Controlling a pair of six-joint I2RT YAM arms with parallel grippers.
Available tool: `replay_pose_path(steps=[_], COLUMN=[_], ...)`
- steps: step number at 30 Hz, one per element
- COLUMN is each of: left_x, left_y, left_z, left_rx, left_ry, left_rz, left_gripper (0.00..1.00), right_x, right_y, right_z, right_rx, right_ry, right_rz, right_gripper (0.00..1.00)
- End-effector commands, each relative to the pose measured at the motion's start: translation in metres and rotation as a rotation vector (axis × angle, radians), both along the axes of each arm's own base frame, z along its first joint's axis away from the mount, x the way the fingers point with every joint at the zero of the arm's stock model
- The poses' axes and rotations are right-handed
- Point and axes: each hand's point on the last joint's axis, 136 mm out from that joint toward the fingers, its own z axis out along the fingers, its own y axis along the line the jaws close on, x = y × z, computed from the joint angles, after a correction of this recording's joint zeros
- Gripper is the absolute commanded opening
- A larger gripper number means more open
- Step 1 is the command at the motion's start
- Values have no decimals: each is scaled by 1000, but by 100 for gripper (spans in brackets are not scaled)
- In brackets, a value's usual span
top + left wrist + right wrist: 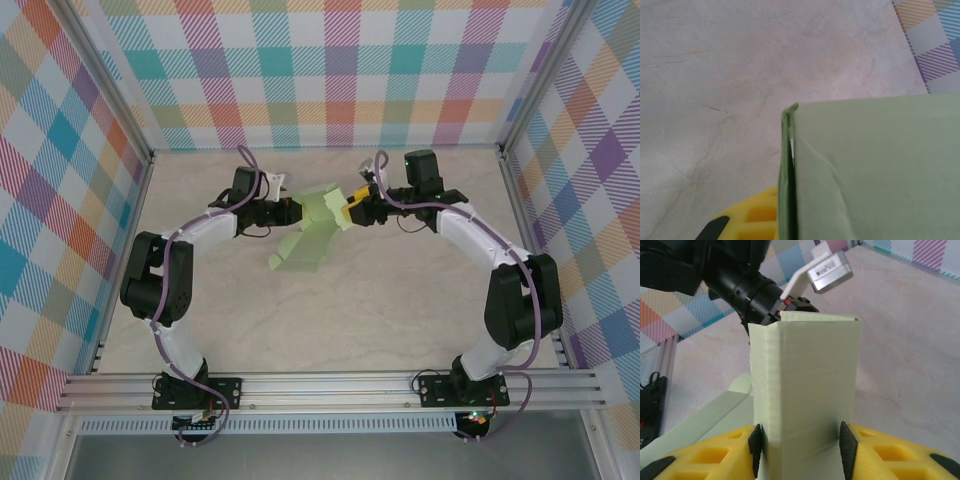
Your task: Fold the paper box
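The right gripper (801, 452) is clamped on the box (805, 375), its black pads (848, 442) pressing both sides of an upright folded panel; the left gripper (292, 212) is closed on the panel's far edge, at the box's 9 o'clock in the top view, with the right at its 3 o'clock; the box hangs between them over the middle of the table (400, 300), a long flap slanting toward 7 o'clock.

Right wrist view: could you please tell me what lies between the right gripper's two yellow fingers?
An upright folded panel of the paper box stands between the fingers of the right gripper, its edges against both black pads, as the right wrist view shows.
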Motion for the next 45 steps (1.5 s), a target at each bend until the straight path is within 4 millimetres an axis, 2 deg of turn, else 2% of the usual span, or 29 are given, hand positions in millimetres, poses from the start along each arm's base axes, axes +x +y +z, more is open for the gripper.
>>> replay_pose_path(steps=[1,5,9,18,21,25,30,32,35,37,41,45], left_x=[-2,-1,-1,-3,0,-2,-2,-2,-5,-8,-14,-21], left_y=[-5,1,3,2,6,2,11,19,28,27,22,16], left_z=[28,28,26,25,24,22,9,2,-4,-4,-8,-7], left_rx=[-27,6,13,11,26,46,89,116,156,169,184,199], left_ry=[-46,-47,-39,-36,4,-6,32,42,62,53,69,57], left_rz=[-12,22,37,36,95,130,250,319,405,420,427,433], left_gripper=[0,0,0,0,0,0,0,0,0,0,0,0], right_x=[14,23,36,34,39,50,62,72,84,86,89,92], right_y=[9,14,9,18,18,16,15,5,-10,-10,-6,-1], right_z=[-11,-24,-30,-35,-44,-56,-62,-65,-73,-78,-85,-88], right_rx=[-77,-163,-202,-168,-206,-270,-368,-408,-434,-430,-424,-424], right_ry=[-46,-104,-152,-173,-218,-276,-374,-387,-363,-346,-308,-304], right_rz=[-82,-180,-305,-274,-323,-406,-520,-618,-741,-758,-776,-790], right_gripper=[48,50,49,49,50,53,54,54,52,50,38,37])
